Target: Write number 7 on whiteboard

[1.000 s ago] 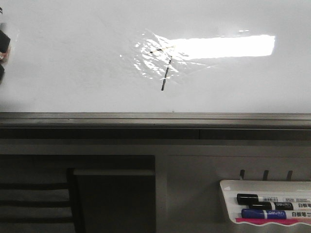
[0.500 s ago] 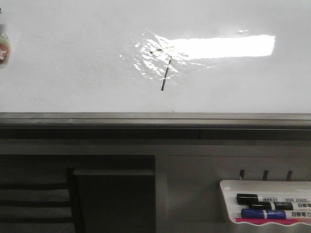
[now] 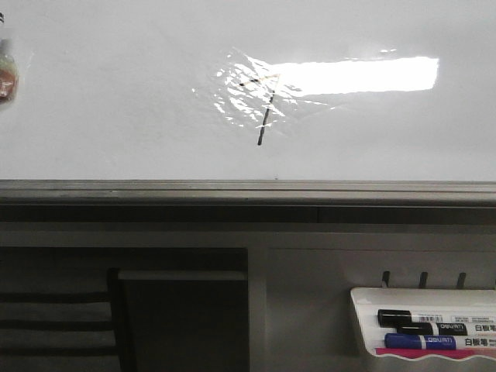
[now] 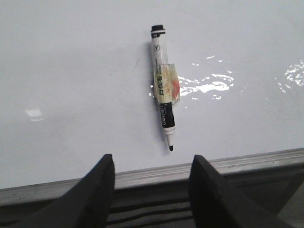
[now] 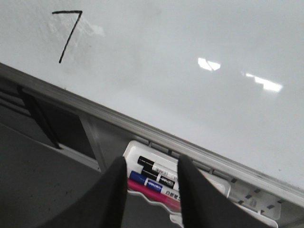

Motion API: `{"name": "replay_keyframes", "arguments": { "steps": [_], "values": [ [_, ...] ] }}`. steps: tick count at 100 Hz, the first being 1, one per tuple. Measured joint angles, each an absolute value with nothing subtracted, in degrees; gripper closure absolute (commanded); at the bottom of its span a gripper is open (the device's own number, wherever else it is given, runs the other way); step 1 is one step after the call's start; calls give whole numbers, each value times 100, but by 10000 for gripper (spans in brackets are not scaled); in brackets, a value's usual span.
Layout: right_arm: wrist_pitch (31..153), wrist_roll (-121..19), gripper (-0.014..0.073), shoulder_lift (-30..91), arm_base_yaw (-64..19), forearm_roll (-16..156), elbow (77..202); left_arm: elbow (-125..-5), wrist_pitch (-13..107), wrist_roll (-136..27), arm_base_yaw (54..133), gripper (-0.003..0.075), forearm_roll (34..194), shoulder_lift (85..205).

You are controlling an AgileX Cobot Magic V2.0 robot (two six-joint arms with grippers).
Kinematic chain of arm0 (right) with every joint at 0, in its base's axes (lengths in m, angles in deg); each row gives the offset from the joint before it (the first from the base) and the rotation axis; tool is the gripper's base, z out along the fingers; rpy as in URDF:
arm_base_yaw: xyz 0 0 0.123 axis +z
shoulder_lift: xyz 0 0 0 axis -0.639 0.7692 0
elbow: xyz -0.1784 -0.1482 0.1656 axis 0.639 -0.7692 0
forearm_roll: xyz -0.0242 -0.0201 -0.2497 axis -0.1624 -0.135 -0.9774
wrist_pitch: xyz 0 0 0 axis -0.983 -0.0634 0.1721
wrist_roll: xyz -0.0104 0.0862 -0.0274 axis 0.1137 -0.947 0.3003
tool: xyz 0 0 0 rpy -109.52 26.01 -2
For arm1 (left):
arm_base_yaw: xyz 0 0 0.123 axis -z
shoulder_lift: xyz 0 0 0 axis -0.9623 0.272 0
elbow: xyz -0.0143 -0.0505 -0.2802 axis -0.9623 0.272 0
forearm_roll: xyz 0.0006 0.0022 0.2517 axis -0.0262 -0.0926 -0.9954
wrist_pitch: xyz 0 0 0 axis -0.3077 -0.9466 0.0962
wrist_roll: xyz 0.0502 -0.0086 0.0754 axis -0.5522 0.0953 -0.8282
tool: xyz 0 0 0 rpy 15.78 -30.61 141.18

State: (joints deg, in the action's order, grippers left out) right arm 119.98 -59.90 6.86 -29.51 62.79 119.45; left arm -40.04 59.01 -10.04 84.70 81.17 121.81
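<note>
The whiteboard fills the upper front view, with a bright light reflection. The number 7 is drawn in thin black strokes by that glare; it shows clearly in the right wrist view. A black-capped marker with a yellowish taped band lies on the board, tip toward the rail; it shows at the front view's far left edge. My left gripper is open and empty, drawn back from the marker's tip, over the rail. My right gripper is open and empty over the marker tray.
A grey metal rail runs along the board's near edge. A small white tray at the lower right holds black, blue and pink markers. Dark frame and shelving lie under the rail.
The dark left gripper seen at the front view's left edge one second ago has pulled out of that view. The marker stays on the board. The 7 is unchanged.
</note>
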Motion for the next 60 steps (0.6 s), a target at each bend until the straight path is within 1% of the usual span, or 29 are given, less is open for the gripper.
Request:
{"name": "replay_keyframes", "arguments": {
  "steps": [8,14,19,21,27,33,38,60],
  "values": [
    [11591,-6000,417,431,-2951,6290,11591,-3728,5580,-1004,8470,411,8117,11950],
    [11337,-6000,489,242,-2951,6301,11416,-3574,5439,-1004,8470,456,8117,11890],
    [11217,-6003,559,115,-2951,6310,11291,-3504,5366,-1004,8470,521,8117,11874],
    [11182,-6003,599,71,-2951,6310,11267,-3489,5339,-1004,8470,538,8117,11874],
    [11135,-6003,665,-19,-2951,6310,11197,-3450,5275,-1004,8470,619,8117,11874],
    [11098,-6003,665,-65,-2951,6310,11174,-3436,5192,-1004,8470,694,8117,11874],
    [11088,-6003,665,-73,-2951,6310,11151,-3436,5131,-1004,8470,741,8117,11874],
    [11064,-6003,665,-73,-2951,6310,11101,-3428,5078,-1004,8470,741,8117,11874]
  ]
}}
